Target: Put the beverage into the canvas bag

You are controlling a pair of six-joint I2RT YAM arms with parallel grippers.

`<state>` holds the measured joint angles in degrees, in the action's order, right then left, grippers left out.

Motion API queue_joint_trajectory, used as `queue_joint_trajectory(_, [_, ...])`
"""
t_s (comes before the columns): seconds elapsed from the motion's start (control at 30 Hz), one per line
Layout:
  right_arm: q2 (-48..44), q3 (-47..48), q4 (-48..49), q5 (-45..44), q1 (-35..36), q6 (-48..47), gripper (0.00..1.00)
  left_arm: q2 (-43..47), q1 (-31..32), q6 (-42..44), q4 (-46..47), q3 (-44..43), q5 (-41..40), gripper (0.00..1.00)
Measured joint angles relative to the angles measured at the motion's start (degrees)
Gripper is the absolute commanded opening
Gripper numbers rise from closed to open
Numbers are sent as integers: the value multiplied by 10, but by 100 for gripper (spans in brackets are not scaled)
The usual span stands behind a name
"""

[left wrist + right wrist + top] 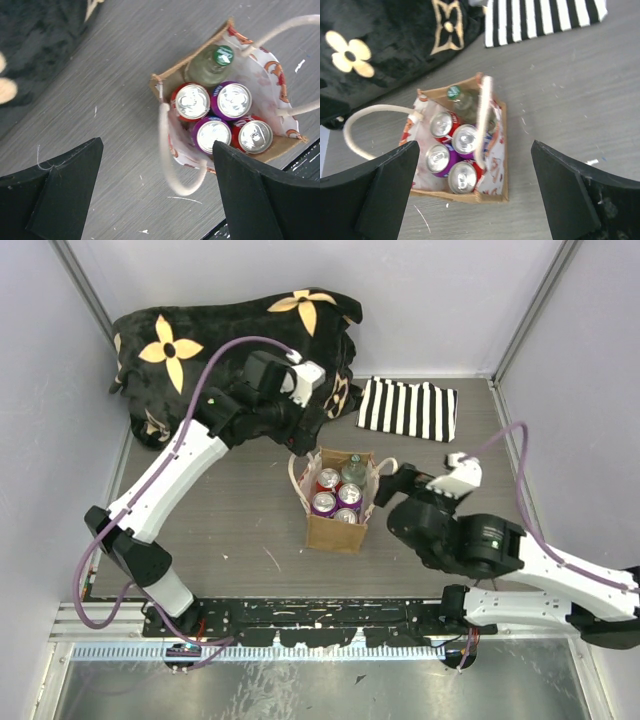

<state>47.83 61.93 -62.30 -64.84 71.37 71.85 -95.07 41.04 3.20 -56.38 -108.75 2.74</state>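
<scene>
The canvas bag stands upright in the middle of the table, open, with its cream handles splayed out. Inside it stand two red cans, two purple cans and a clear bottle with a green cap. The bag and its cans also show in the right wrist view. My left gripper hovers just behind the bag, open and empty. My right gripper is beside the bag's right side, open and empty.
A black plush blanket with tan flower prints lies at the back left. A black-and-white striped cloth lies at the back right. Grey walls close in three sides. A black rail runs along the near edge.
</scene>
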Motion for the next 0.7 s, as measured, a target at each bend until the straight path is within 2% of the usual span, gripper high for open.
queue_joint_trajectory(0.07, [33, 22, 65, 9, -11, -87, 100, 9, -22, -7, 3, 7, 6, 98])
queue_joint_trajectory(0.13, [72, 42, 142, 60, -55, -176, 100, 25, -40, -14, 8, 20, 12, 98])
queue_joint_trajectory(0.3, [172, 68, 272, 239, -271, -299, 100, 56, -65, -28, 16, 45, 26, 98])
queue_joint_trajectory(0.4, [199, 72, 289, 306, -349, -333, 100, 70, -82, -40, 26, 66, 41, 98])
queue_joint_trajectory(0.57, [182, 80, 290, 354, -386, -358, 100, 96, -101, -50, 35, 110, 43, 98])
queue_joint_trajectory(0.7, [135, 61, 289, 376, -406, -356, 100, 117, -101, -55, 40, 144, 45, 98])
